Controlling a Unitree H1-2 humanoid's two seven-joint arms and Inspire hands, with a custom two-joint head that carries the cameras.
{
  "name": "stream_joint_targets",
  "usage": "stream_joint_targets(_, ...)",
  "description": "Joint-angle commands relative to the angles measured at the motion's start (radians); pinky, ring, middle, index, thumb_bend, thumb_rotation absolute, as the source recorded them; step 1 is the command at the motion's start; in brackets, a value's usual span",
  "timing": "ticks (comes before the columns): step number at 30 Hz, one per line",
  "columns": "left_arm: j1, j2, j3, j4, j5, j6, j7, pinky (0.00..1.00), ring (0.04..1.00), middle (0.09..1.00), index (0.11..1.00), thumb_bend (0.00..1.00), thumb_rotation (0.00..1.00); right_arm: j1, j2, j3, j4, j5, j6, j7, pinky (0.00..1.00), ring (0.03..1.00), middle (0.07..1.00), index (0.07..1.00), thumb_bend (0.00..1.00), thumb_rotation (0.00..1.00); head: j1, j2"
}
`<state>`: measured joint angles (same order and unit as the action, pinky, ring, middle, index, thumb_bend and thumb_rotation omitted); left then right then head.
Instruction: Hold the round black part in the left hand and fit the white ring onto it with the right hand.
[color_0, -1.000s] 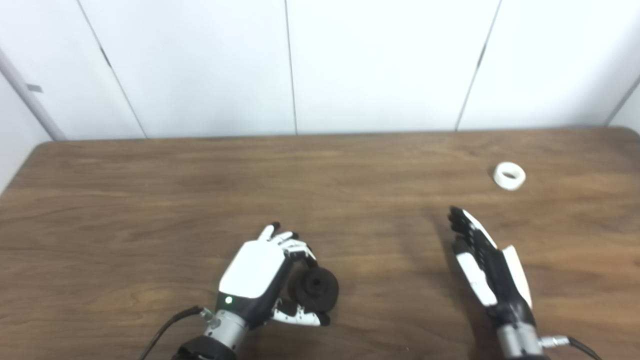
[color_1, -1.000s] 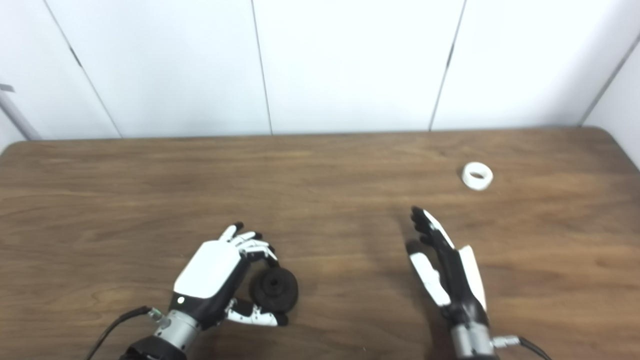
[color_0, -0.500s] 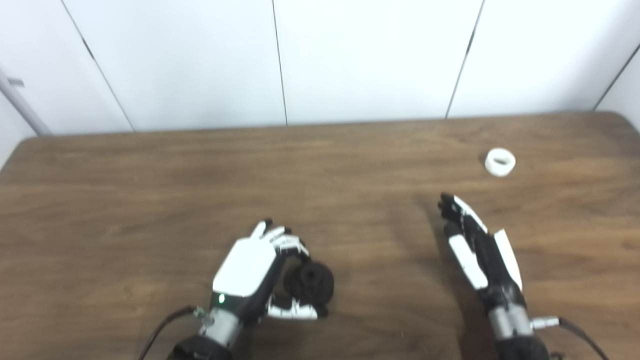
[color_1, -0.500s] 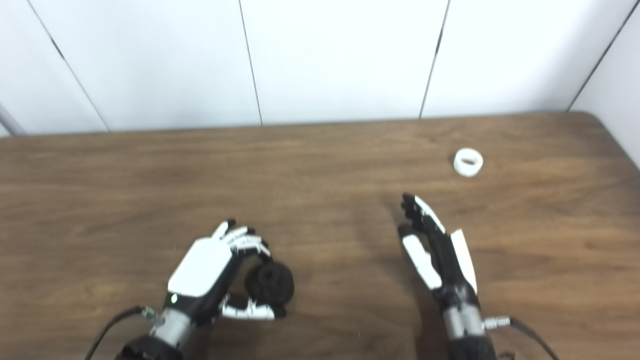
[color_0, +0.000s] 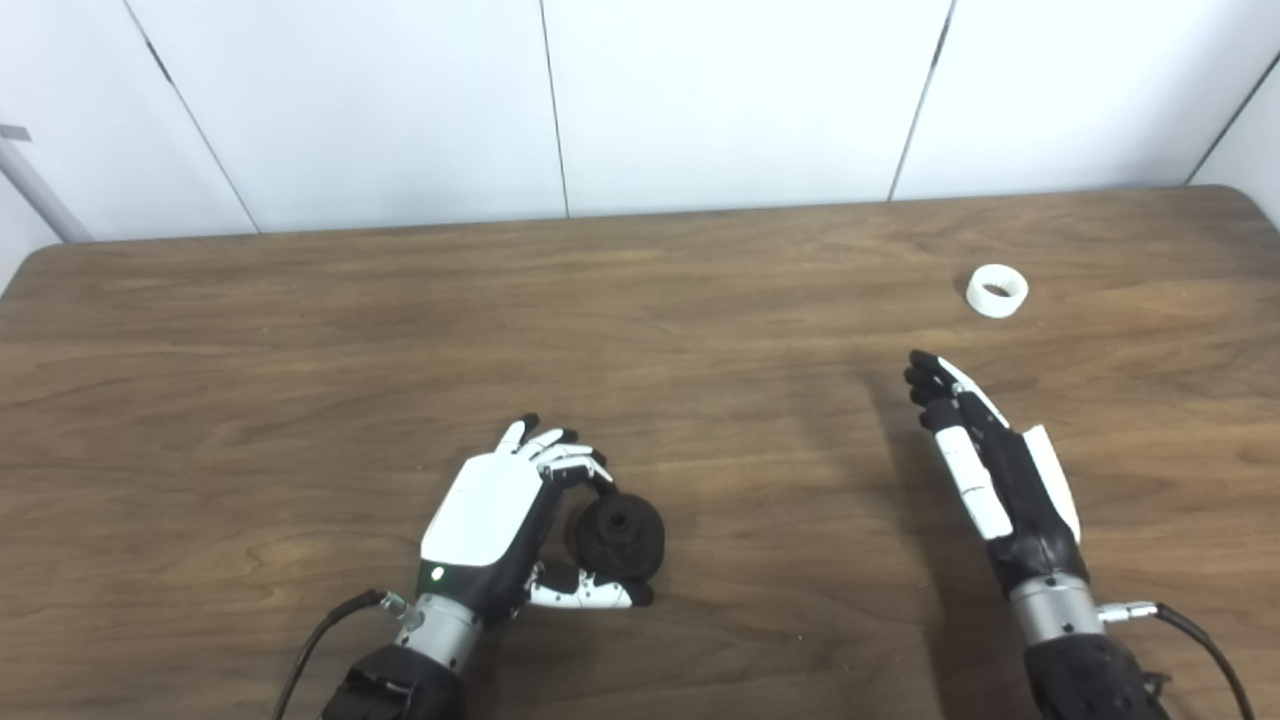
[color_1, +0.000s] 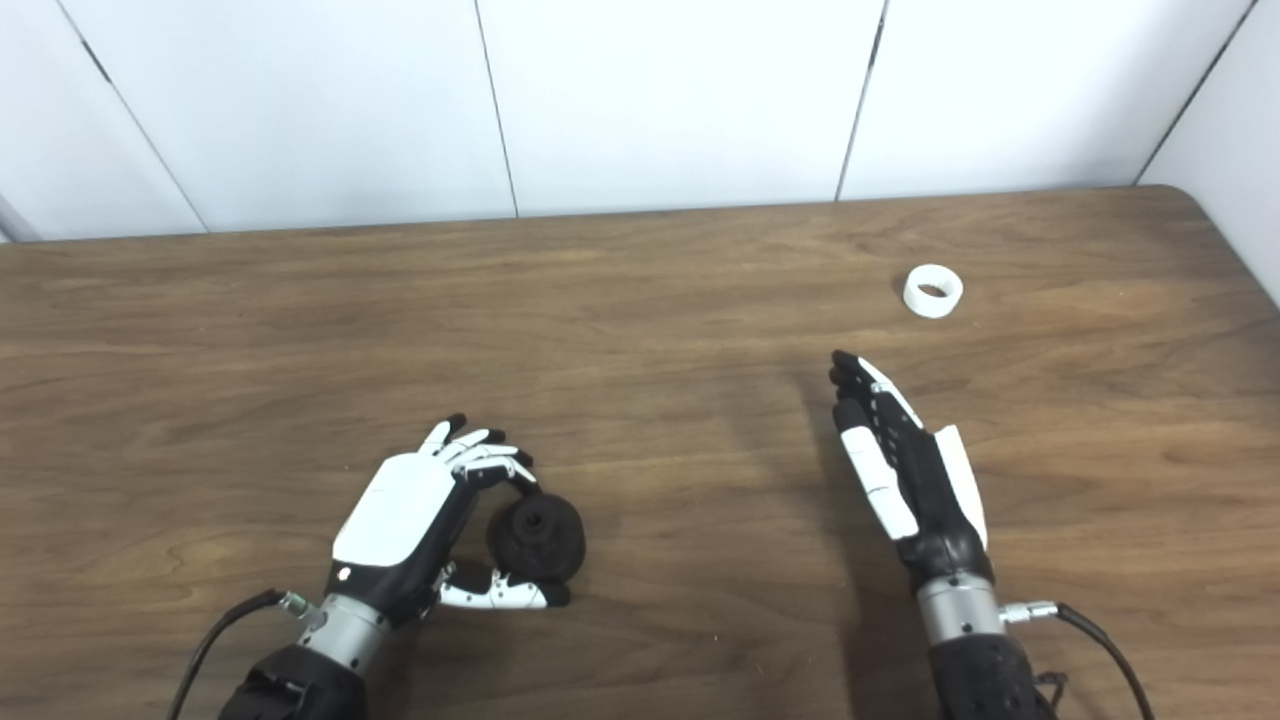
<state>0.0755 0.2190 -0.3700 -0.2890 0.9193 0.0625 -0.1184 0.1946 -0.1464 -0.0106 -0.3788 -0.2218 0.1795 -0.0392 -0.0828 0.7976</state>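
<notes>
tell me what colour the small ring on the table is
White ring, clearest in the left eye view.

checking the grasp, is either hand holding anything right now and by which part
The left hand grips the round black part by its rim, fingers above, thumb below. The right hand is open and holds nothing; the white ring lies on the table.

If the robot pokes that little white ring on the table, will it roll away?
Probably not. The small white plastic-looking ring lies flat on the brown wooden table with its hole facing up, so a poke would likely slide it. It looks stiff and light, so it may skid easily. Tipped onto its edge, it could roll.
</notes>
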Motion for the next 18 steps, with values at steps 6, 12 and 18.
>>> stream_joint_targets(6, 0.008, 0.016, 0.003, 0.006, 0.023, 0.006, -0.018, 1.0, 0.884, 0.768, 0.486, 0.52, 0.05, -0.108, -0.055, -0.046, -0.068, -0.097, 0.077, 0.001, 0.86, 0.879, 0.87, 0.849, 0.58, 0.84, -0.02, 0.001)
stream_joint_targets(12, 0.012, 0.023, 0.009, -0.004, 0.02, 0.013, -0.033, 1.0, 0.885, 0.77, 0.485, 0.52, 0.05, -0.182, -0.092, -0.081, -0.065, -0.161, 0.108, -0.018, 0.75, 0.819, 0.839, 0.811, 0.63, 0.51, -0.052, 0.002)
stream_joint_targets(18, 0.017, 0.031, 0.021, -0.015, 0.014, 0.02, -0.054, 1.0, 0.882, 0.77, 0.485, 0.52, 0.05, -0.26, -0.154, -0.092, -0.031, -0.294, 0.129, -0.032, 0.84, 0.868, 0.852, 0.757, 0.75, 0.32, -0.085, 0.003)
